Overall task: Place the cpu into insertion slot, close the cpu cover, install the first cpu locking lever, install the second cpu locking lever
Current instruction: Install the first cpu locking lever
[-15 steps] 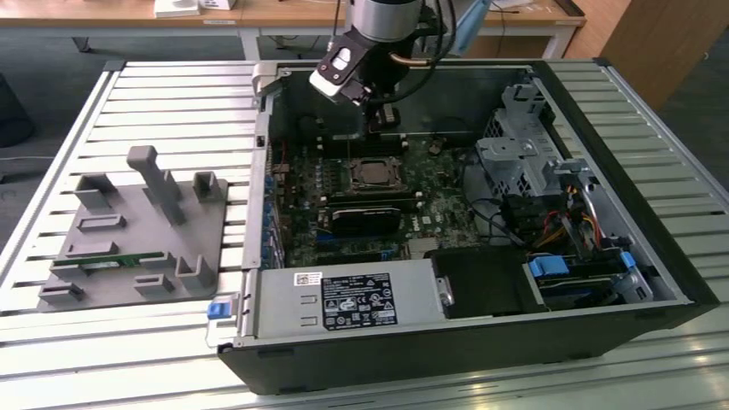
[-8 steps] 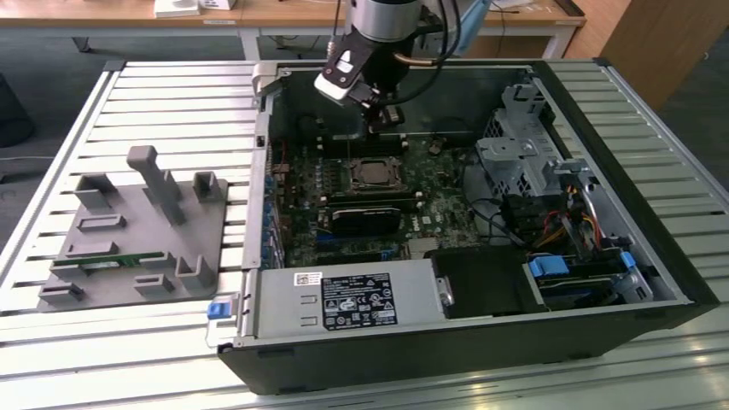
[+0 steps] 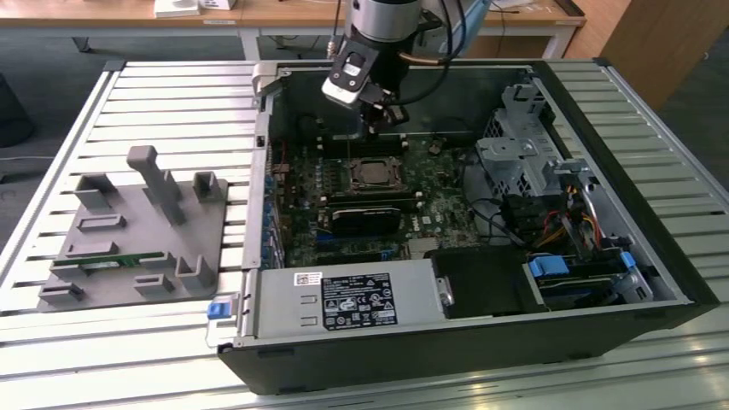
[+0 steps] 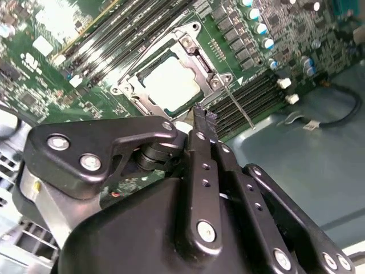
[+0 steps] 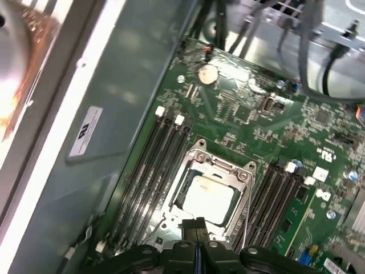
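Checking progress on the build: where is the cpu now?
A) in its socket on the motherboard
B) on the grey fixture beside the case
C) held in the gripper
A: in the first wrist view the cpu lies framed by the cpu cover.

The exterior view holds 1 slatted table [image 3: 171,102], 1 open computer case [image 3: 456,363], 1 boxy power supply [image 3: 341,301] and 1 grey fixture plate [image 3: 125,248]. The first wrist view counts 1 cpu [image 5: 210,197], 1 cpu cover [image 5: 197,155], 2 banks of long black memory slots [image 5: 149,171] and 1 round coin battery [image 5: 207,72]. There is 1 gripper [image 4: 203,116].
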Motion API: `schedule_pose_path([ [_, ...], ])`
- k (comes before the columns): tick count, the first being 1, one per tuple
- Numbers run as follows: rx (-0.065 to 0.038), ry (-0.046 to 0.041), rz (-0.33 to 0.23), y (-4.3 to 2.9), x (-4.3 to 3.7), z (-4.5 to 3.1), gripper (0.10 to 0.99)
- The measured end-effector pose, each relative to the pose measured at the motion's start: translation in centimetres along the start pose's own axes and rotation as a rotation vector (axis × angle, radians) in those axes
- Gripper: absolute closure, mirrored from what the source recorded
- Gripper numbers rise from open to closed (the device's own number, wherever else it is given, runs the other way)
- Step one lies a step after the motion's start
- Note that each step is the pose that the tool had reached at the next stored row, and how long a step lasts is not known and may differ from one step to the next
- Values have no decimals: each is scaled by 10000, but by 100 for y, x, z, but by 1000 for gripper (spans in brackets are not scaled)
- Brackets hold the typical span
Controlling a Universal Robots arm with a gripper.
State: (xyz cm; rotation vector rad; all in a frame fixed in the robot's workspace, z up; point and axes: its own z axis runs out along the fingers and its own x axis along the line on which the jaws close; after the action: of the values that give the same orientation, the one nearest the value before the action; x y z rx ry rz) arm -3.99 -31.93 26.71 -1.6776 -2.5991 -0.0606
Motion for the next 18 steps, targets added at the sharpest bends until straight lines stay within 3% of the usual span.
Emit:
schedule_pose_path([
  [18,148,17,-2406,0,0,0,980],
])
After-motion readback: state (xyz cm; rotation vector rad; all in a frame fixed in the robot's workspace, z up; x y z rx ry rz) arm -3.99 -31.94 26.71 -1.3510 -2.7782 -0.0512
